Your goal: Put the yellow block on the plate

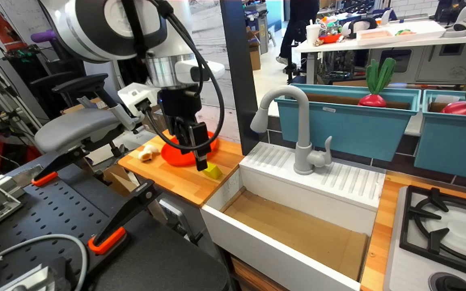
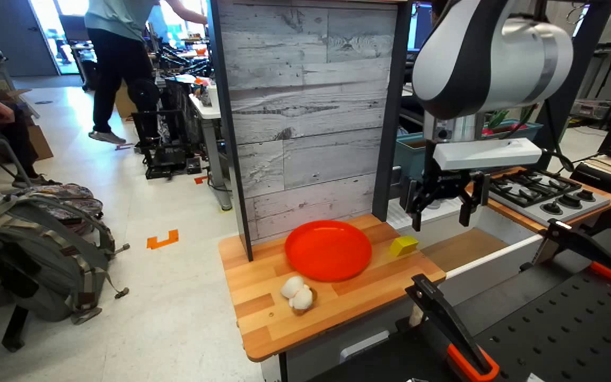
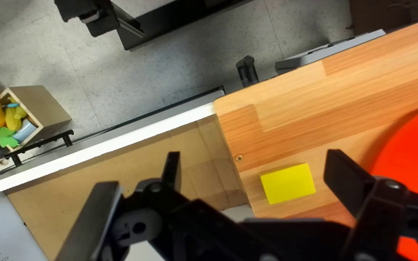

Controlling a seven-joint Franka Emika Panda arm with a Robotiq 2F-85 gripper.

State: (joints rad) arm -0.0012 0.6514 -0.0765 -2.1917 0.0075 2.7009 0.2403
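Pale floor [image 2: 178, 297] flanks the wooden countertop [image 2: 358, 297] bearing plate [image 2: 328, 250] and yellow block [image 2: 403, 245], the claw [image 2: 441, 224] spread above.

1. In an exterior view, pale, smooth floor [image 2: 141, 196] shows glare.
2. Wrist view: round, orange-red plastic plate [image 3: 416, 152] casts soft shadow.
3. Same view: black, two-fingered gripper [image 3: 253, 159] dark, slightly blurred.

You've got the wooden counter [image 2: 369, 291] here, striped lighter and darker along its length, with three things lying on it! The round orange-red plate [image 2: 328, 250] takes the biggest share, lying flat. Your yellow block [image 3: 288, 183] sits near one edge, apart from the plate, a small screw head [image 3: 238, 157] showing in the wood close by. And there, just beside the plate, you see a lumpy white piece [image 2: 297, 293], partly brownish.
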